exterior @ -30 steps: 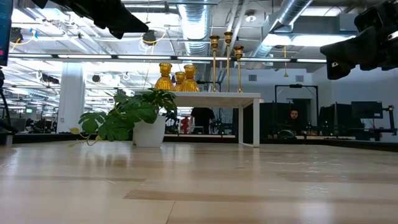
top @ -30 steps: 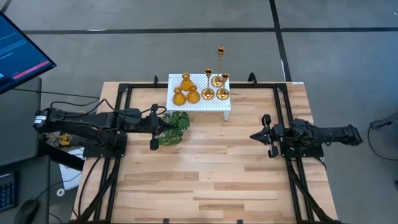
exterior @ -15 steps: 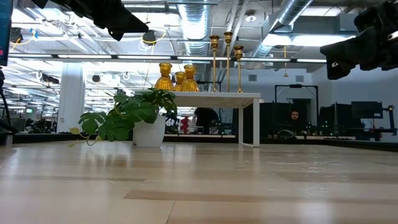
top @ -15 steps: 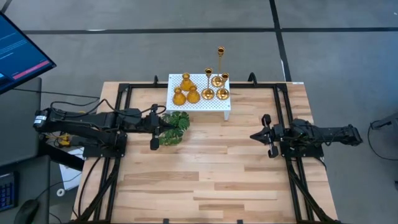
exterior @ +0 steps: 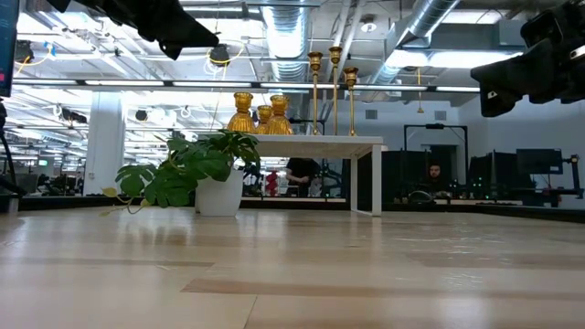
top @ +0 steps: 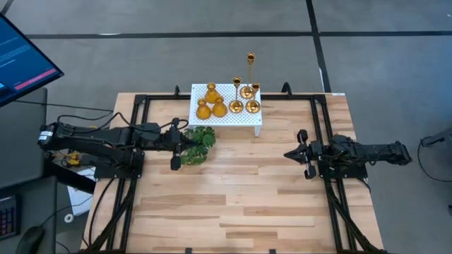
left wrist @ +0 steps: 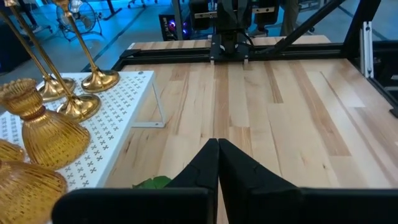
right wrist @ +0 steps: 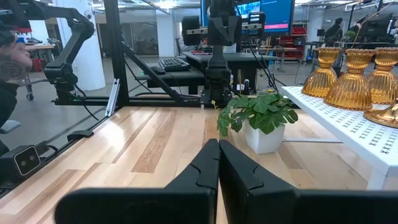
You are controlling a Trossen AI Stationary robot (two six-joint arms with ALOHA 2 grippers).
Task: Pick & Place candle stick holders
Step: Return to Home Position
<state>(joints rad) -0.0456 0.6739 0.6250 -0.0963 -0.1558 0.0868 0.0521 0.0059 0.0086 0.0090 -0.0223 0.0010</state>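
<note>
**Holders (top: pixel 219 107) up on platform (top: pixel 229 119), arms out at the sides**

Six gold holders in all, each upright on the white perforated platform at the far edge of the table (top: pixel 233 197). On the platform's left half, three squat ribbed ones (exterior: pixel 242 112), close together. On its right half, three tall thin-stemmed ones (exterior: pixel 335 88) on round bases, tightly grouped, with stems of unequal height. From table height, all six well above the tabletop, with open space under the platform.

Left gripper (top: pixel 187 143): hovers over the table's left side, pointing toward the middle, tip right at the leaves of the plant (top: pixel 203 141). Plant in a white pot on the table, just in front of the platform's left corner. Fingers (left wrist: pixel 202 165) clenched flat against each other, with nothing gripped.

Right gripper (top: pixel 287 153): hangs over the table's right side, facing the middle, well apart from platform and plant. Fingers (right wrist: pixel 202 165) likewise pressed together, empty.

Off the table's left, a lit monitor (top: pixel 21 60).
</note>
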